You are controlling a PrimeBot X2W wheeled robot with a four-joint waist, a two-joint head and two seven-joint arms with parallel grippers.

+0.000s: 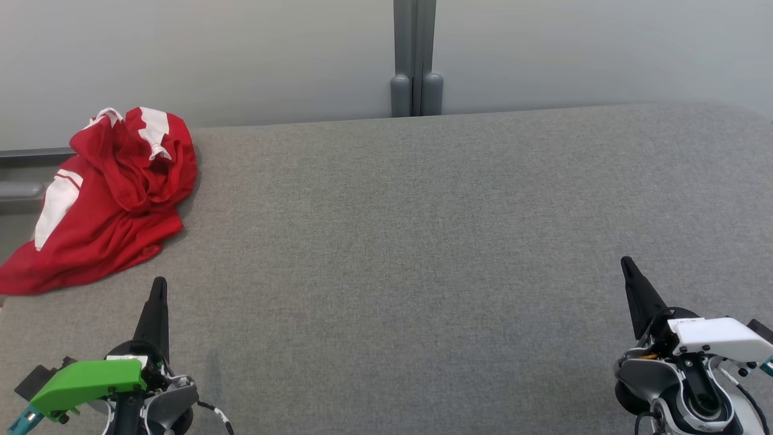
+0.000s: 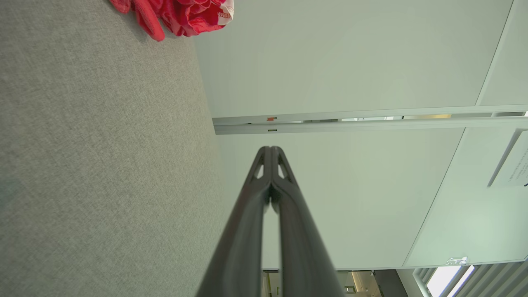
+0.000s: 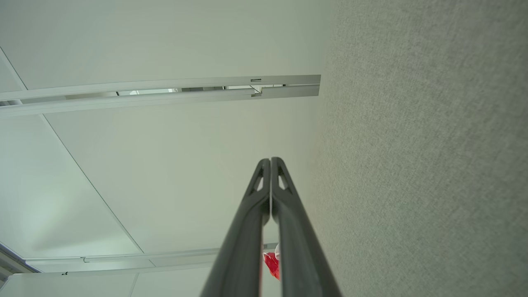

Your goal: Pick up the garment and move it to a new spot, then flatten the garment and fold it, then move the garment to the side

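A crumpled red garment (image 1: 112, 199) with white patches lies heaped at the far left of the grey table (image 1: 423, 241), partly over its left edge. The left wrist view catches its edge (image 2: 181, 14) at the top, and a red sliver of the garment (image 3: 272, 264) peeks between the fingers in the right wrist view. My left gripper (image 1: 158, 285) rests at the lower left, just below and right of the garment, fingers pressed together and holding nothing. My right gripper (image 1: 627, 264) sits at the lower right, far from the garment, also shut and holding nothing.
Pale partition walls (image 1: 241, 54) stand behind the table, joined at a grey post (image 1: 415, 60). A grey rail (image 1: 24, 190) runs beyond the table's left edge behind the garment. Bare grey felt stretches between the two grippers.
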